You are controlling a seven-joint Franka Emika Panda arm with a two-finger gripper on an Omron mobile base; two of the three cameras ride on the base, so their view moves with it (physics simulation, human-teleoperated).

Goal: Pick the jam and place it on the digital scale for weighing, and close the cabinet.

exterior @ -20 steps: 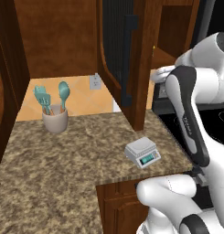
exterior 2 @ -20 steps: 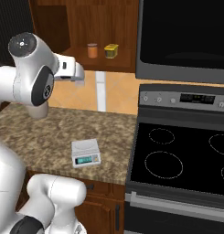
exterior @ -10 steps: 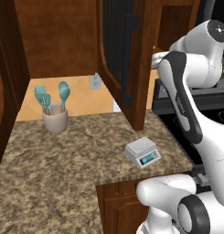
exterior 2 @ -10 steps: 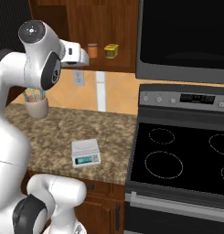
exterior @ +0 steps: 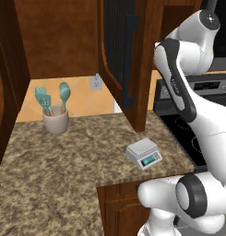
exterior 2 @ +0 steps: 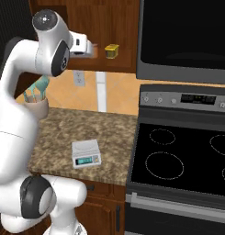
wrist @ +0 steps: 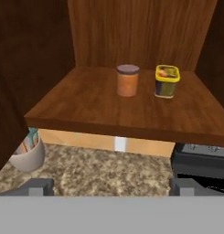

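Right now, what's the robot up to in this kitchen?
The white arm has its claw raised to the open cabinet, facing the shelf inside. The jam stands upright on that shelf, beside a yellow-lidded tub, and nothing is gripped: the fingers stand apart, short of the jar. The digital scale sits bare on the counter below, near a utensil cup. So nothing has been weighed, and the cabinet door hangs open.

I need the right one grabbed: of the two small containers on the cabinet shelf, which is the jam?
The jam is the round jar with orange-brown contents and a brownish lid, left of the other in the hand view. The other container is squarish, with a yellow lid.
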